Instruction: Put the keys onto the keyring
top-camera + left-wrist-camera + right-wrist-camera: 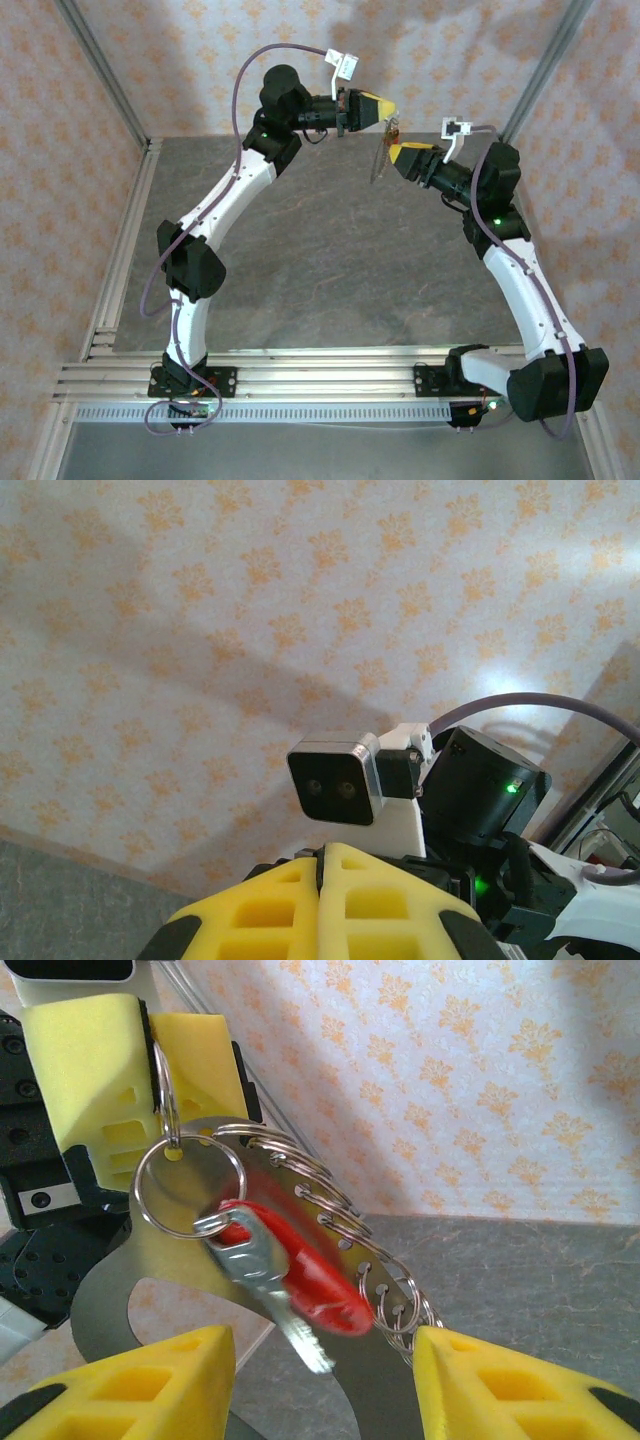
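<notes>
Over the grey tabletop, against orange-flowered wallpaper, the keyring hangs in mid-air, its top clamped in the tightly closed left gripper, the red key dangling from its wire ring, the right gripper gaping around its lower part, contact unclear.

Yellow fingers flush together, right arm's wrist camera just beyond, against patterned wallpaper.

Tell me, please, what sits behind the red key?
A flat metal plate edged with small rings; the red key hides the plate's middle.
</notes>
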Available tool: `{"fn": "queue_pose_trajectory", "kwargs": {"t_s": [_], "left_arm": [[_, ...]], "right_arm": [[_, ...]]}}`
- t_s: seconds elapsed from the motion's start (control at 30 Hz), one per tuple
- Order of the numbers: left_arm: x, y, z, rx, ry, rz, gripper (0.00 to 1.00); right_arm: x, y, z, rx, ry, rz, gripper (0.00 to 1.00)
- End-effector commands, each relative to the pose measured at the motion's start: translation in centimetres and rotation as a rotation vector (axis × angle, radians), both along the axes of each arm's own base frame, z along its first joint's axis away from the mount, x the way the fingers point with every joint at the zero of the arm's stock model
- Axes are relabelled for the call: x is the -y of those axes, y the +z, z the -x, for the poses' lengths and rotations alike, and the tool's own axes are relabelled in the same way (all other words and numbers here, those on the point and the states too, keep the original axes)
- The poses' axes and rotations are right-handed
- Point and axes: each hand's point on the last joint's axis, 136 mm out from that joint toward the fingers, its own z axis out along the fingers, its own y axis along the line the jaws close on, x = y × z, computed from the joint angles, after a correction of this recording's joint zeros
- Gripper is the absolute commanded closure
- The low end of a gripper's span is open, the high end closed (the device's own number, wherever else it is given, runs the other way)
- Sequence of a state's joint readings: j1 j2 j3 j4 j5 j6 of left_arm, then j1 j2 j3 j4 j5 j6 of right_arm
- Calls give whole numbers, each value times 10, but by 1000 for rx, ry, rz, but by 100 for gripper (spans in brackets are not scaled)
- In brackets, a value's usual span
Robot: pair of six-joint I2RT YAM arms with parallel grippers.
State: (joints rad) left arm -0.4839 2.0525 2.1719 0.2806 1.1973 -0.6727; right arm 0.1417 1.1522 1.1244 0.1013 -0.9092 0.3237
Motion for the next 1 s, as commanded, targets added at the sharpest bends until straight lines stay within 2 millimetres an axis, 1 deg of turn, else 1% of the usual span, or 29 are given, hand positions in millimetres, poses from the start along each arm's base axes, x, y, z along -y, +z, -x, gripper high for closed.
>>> {"fn": "queue_pose_trajectory", "kwargs": {"t_s": [0.0, 0.17, 0.2, 0.27, 0.43, 0.57, 0.8, 0.93, 0.97], "left_arm": [[-2, 15, 4, 65, -2, 26, 100], [-2, 15, 4, 62, -3, 27, 100], [-2, 15, 4, 62, -2, 27, 100], [-2, 15, 4, 61, -3, 26, 100], [-1, 14, 4, 61, -6, 25, 100], [-1, 14, 3, 60, -6, 26, 100], [-1, 14, 3, 57, -5, 25, 100], [-1, 12, 1, 55, 0, 20, 100], [-1, 12, 1, 53, 3, 20, 100]], "right_arm": [[-3, 13, 3, 53, 11, -3, 50], [-8, 21, -1, 69, 24, -5, 49], [-9, 18, -7, 60, 26, -4, 49], [-11, 19, -11, 61, 29, -4, 49], [-15, 24, -17, 71, 41, -2, 49], [-14, 27, -19, 80, 34, 4, 50], [-12, 27, -13, 86, 30, 17, 57], [-11, 26, -7, 87, 25, 28, 68], [-11, 25, -5, 87, 25, 29, 69]]}}
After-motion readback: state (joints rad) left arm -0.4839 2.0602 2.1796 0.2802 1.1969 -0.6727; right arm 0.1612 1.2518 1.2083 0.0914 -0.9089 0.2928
